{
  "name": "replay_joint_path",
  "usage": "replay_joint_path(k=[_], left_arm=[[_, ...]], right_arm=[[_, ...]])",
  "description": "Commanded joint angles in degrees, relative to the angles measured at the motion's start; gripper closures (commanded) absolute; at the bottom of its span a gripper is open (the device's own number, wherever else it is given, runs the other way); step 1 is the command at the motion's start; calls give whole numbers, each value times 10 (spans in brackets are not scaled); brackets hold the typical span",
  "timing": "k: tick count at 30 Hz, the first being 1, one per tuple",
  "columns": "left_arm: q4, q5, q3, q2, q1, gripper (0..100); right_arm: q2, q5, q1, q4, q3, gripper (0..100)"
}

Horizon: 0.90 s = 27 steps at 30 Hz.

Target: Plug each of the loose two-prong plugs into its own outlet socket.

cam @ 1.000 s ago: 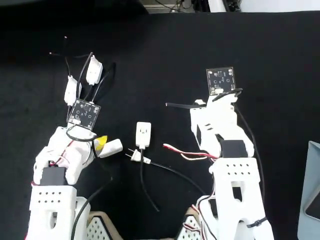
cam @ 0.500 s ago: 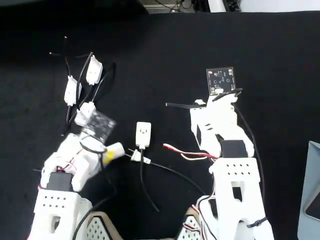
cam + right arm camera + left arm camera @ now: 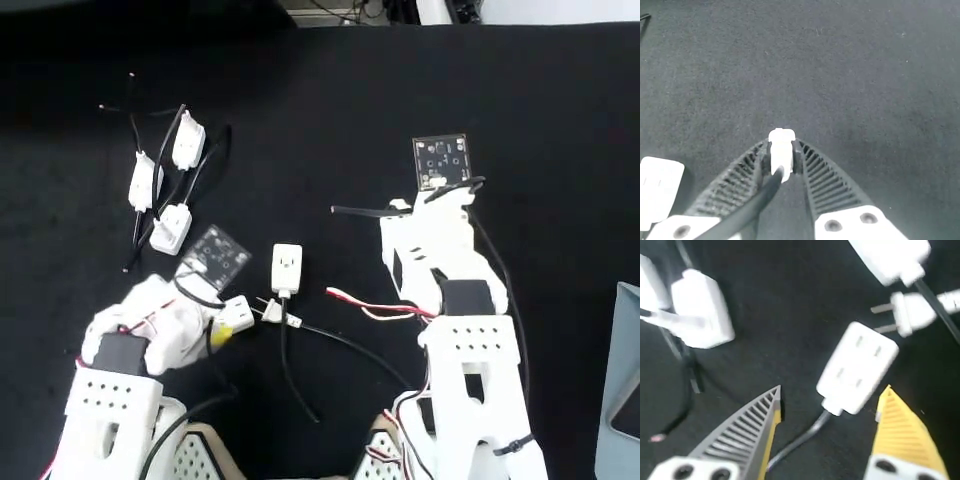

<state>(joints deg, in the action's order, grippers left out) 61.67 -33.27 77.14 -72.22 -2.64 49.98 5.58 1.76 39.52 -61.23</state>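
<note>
Black cloth tabletop (image 3: 320, 90) everywhere, so the dark cords mostly vanish into it. Closest in, the left gripper (image 3: 832, 391) has its jaws spread wide, with a grey ribbed finger (image 3: 757, 422) on one side and a yellow one (image 3: 900, 425) on the other. A white two-slot outlet socket (image 3: 857, 367) lies between them, and I honestly can't tell if either finger touches it. That socket sits just beside the prongs of the loose white two-prong plug (image 3: 272, 312), not plugged in. A second white socket block (image 3: 286, 268) lies just beyond the plug; touching or not, hard to say. Well apart to the plug's right, the right gripper (image 3: 782, 147) is clamped on a small white plug body (image 3: 781, 139), and I can't make out its prongs. Farthest from the plug, three more white sockets (image 3: 172, 228) bunch up at back left, cords tangled.
</note>
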Motion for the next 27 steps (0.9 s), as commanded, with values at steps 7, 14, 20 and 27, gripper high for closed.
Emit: replay_joint_path(k=[7,14,20,27], left_arm=[[0,-27,-54,19,-18,699],[1,-39,-132,173,-18,699],[1,-39,-214,334,-22,699],[-4,-40,-259,467,-23,700]], right_arm=[[11,4,10,-9,9,987],[11,4,10,-9,9,987],[11,4,10,-9,9,987],[11,4,10,-9,9,987]])
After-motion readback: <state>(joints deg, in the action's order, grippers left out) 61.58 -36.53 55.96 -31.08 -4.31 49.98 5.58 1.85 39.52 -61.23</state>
